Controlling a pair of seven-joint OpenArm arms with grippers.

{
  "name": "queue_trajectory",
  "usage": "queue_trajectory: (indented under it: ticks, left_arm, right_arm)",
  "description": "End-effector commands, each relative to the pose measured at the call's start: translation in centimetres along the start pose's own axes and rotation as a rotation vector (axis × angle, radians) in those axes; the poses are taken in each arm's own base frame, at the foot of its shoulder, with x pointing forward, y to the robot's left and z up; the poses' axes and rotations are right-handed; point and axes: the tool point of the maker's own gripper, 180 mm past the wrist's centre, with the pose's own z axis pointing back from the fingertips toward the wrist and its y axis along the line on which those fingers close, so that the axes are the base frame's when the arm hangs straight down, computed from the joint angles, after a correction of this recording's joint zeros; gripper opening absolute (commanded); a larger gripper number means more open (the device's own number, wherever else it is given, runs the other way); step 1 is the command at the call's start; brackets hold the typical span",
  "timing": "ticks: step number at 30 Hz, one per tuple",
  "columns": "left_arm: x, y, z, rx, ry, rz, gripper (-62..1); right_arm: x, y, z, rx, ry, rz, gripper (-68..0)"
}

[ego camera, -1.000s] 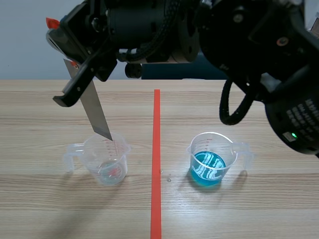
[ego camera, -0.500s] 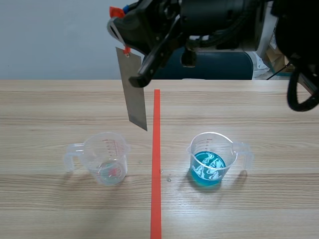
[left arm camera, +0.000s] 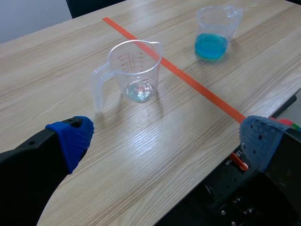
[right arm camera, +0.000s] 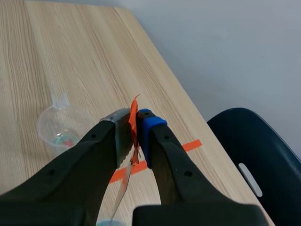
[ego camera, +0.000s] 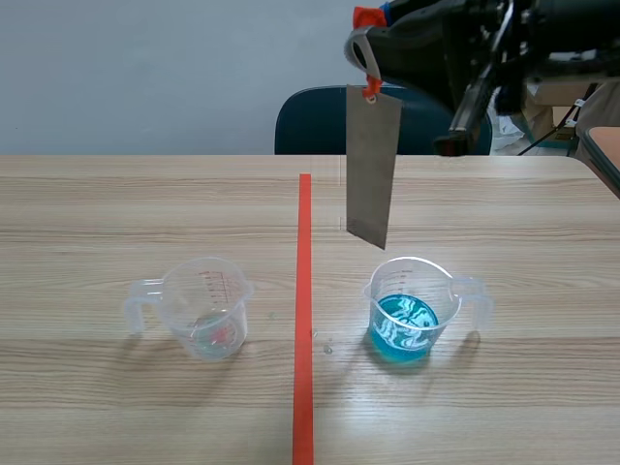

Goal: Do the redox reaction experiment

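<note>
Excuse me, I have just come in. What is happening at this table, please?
The right end effector holds a thin metal strip by its orange-tagged top. The strip hangs just above the measuring cup of blue liquid, not yet dipped. The left end effector is open and low, near the other measuring cup, which holds only a little liquid.

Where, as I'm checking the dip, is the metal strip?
Scene view: the metal strip hangs from the right pincer, right of the tape line, just above the blue-liquid cup.
</note>
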Motion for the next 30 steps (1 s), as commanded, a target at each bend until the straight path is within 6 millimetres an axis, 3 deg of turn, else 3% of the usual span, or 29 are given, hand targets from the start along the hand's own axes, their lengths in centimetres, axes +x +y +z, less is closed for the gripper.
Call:
queue_trajectory:
  ticks: [1,13,24,30]
  left_arm:
    - [0.4,-0.2,0.0,0.006,-0.02,0.015,1.4]
    - [0.4,-0.2,0.0,0.006,-0.02,0.015,1.4]
    - [0.4,-0.2,0.0,0.006,-0.02,0.015,1.4]
    - [0.4,-0.2,0.0,0.006,-0.02,0.015,1.4]
  right_arm:
    - [0.7,-0.1,0.5,-0.003,-0.022,0.011,-66.9]
    - [-1.5,0.6,3.0,0.034,0.033,0.015,-66.9]
    - [-1.4,0.6,4.3,0.068,0.044,0.067,-66.9]
    - [-1.6,1.6,4.3,0.126,0.048,0.102,-66.9]
